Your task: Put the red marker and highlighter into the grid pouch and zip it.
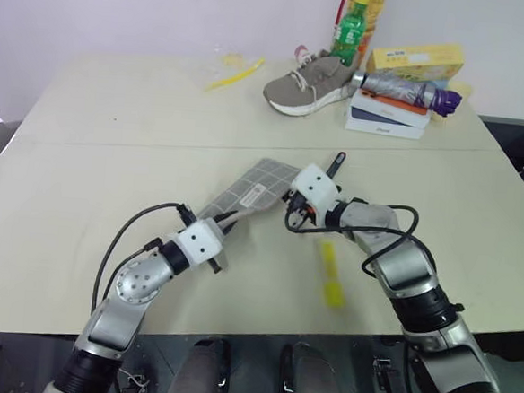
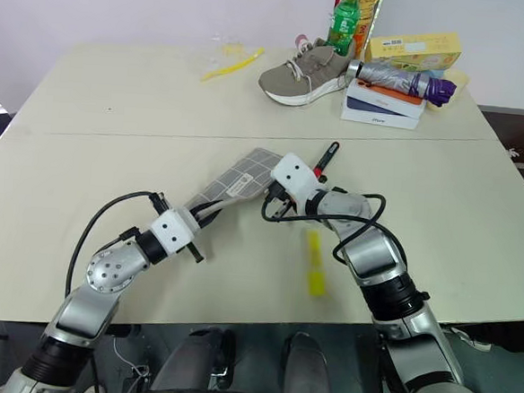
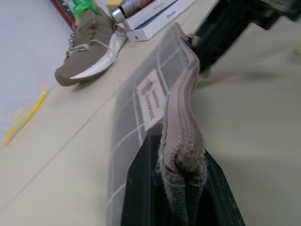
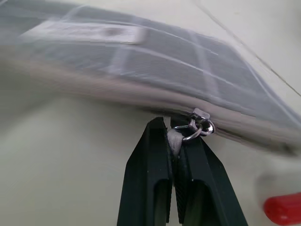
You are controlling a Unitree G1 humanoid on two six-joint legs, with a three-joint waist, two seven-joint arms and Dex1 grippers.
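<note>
The pale surface (image 1: 85, 157) carries everything in the scene. Near its middle lies the grid pouch (image 1: 261, 186), a flat grey fabric case with white grid lines and a small white label, its near-left corner lifted off the surface. The left gripper (image 3: 181, 186) is closed on that near-left corner, the fabric and zipper tape bunched between its black fingers. At the pouch's right edge, the right gripper (image 4: 175, 141) is closed on the cord of the zipper pull (image 4: 201, 125), whose small metal ring sits just beside the fingertips. At the far edge of the surface stand a grey-brown sneaker (image 1: 308, 81), a stack of boxes (image 1: 389, 115) with a folded umbrella (image 1: 404, 90) on top, a yellow box (image 1: 415, 59) and a green bottle (image 1: 349, 32). The highlighter (image 1: 330, 273) lies on the surface to the near right of the pouch, well apart from it. The red marker (image 1: 335, 165) lies just beyond the right gripper, near the pouch's far-right corner.
</note>
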